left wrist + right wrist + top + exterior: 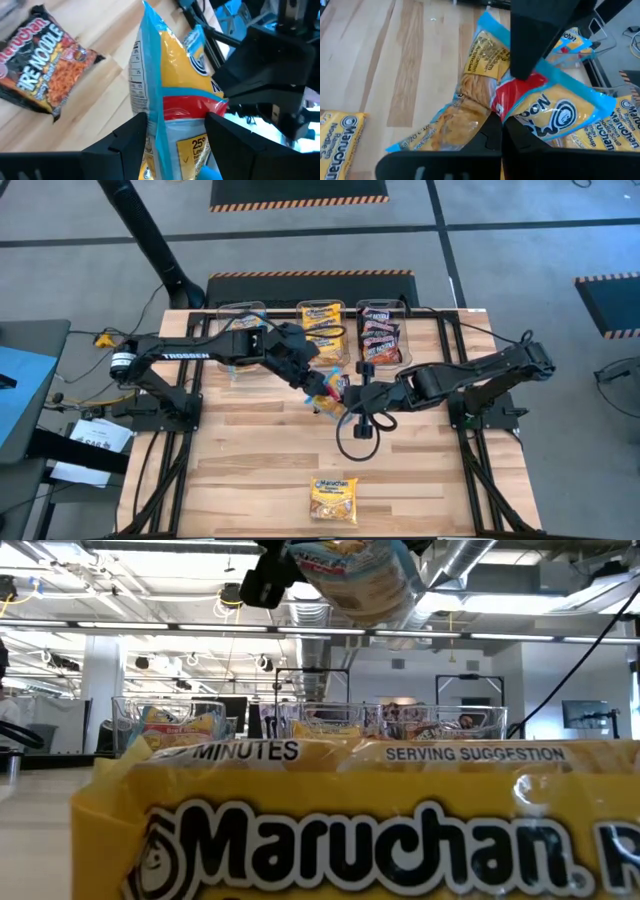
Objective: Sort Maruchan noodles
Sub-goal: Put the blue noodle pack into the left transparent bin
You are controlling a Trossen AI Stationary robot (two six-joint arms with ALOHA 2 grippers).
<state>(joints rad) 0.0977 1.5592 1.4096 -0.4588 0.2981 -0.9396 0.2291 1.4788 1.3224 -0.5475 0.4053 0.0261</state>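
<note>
Right wrist view puts the right claw (501, 131) pressed together on a light blue-yellow packet (540, 107), pinching its edge where the red band crosses it. The left claw (175, 132) meets the same packet from the opposite side, its fingers (127, 137) spread with the packet standing edge-up between them; whether they press on it I cannot tell. From the high view the two claws come together above the middle of the wooden counter (260, 480), the packet lifted off it. Just beside the claws lies a black-red packet (42, 65) flat on the counter. Farther toward the counter's front edge, well apart from both claws, a yellow-orange packet (334, 499) lies alone. Beyond the claws, along the back edge, clear bins (322, 330) stand in a row, one with yellow-orange packets, its neighbour with black-red ones.
</note>
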